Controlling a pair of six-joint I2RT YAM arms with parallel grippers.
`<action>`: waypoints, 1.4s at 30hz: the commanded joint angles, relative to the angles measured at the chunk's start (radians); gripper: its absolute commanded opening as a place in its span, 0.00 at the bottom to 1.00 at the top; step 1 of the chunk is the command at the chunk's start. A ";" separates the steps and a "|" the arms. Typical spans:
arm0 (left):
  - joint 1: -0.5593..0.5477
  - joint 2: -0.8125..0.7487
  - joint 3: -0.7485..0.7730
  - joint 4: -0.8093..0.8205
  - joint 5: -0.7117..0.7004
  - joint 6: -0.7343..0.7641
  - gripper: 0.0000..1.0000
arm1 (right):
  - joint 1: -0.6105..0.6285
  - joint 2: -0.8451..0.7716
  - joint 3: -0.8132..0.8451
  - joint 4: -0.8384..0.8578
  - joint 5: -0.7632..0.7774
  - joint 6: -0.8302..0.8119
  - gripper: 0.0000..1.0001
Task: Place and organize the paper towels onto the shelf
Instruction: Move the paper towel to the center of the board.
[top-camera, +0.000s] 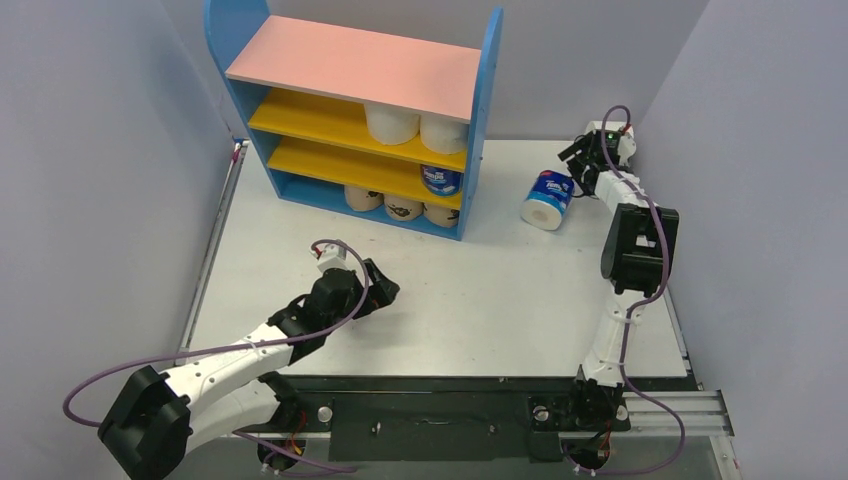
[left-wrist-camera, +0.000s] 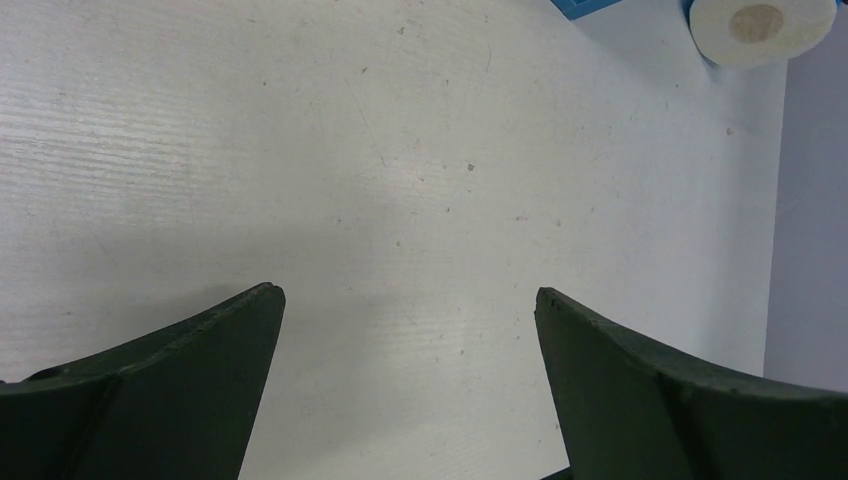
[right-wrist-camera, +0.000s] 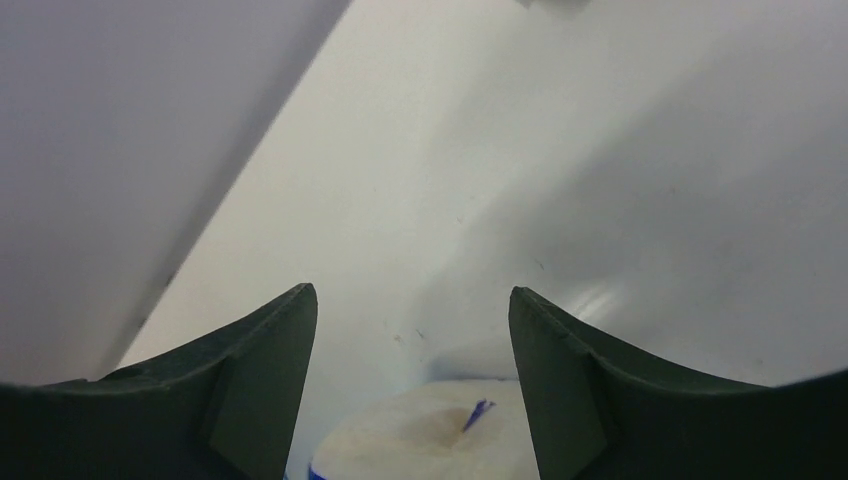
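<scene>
The blue roll (top-camera: 547, 200) sits between the parted fingers of the right hand (right-wrist-camera: 413, 292), core toward the wrist; whether gripped, I cannot tell.

open table (top-camera: 500, 300) before shelf (top-camera: 487, 130), rolls (top-camera: 392, 122) filling its right side, left side free

High rear overview, two low wrist close-ups, sharing blue-wrapped roll (top-camera: 547, 200)
</scene>
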 joint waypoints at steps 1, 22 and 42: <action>0.007 0.004 0.019 0.053 0.003 0.007 0.97 | 0.035 -0.100 -0.093 0.062 -0.030 -0.038 0.65; 0.006 -0.074 -0.006 0.045 0.054 0.008 0.97 | 0.293 -0.820 -1.042 0.294 0.170 0.107 0.65; -0.024 0.153 0.129 0.137 0.335 0.114 0.93 | 0.302 -1.003 -1.199 0.333 0.072 0.018 0.65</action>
